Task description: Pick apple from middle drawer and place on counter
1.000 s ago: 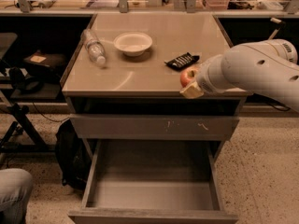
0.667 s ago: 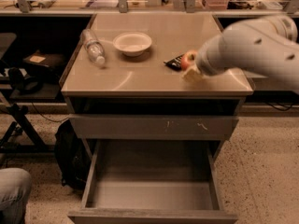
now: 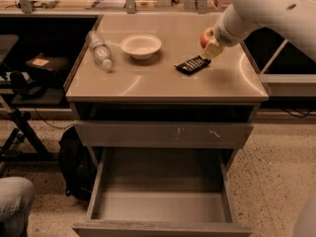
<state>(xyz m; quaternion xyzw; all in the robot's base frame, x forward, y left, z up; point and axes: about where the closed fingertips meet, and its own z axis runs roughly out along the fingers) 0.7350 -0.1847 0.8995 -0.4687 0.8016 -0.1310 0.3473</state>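
Gripped the apple (image 3: pixel 203 36) in the claw (image 3: pixel 209 44), pale fingers closed against the red fruit, over the right rear part of the glossy tan surface (image 3: pixel 163 85). Reached in from the upper right on a thick white arm (image 3: pixel 266 6), with the wrist angled down towards the cabinet top. Held the apple just behind and above a flat black object (image 3: pixel 190 64) that lay on the surface. Could not tell whether the fruit touched the top or hung just clear of it.

Shared the surface with a white bowl (image 3: pixel 141 45), upright near the middle rear and well apart from the claw. Also shared it with a clear plastic bottle (image 3: pixel 100 49), on its side near the left edge with its cap end towards the front.

Showed below, pulled far out towards the camera, the middle drawer (image 3: pixel 163 204), with its plain grey floor and side walls in view. Showed above that a closed grey drawer front (image 3: pixel 163 134) with pale scratch marks right of centre, and a dark gap between it and the top.

Took in a dark backpack (image 3: pixel 74 164) on the speckled floor beside the cabinet's left side. Took in a person's knee (image 3: pixel 12 204) in light trousers at the lower left corner. Caught a long workbench (image 3: pixel 98 3) with metal posts and clutter along the back.
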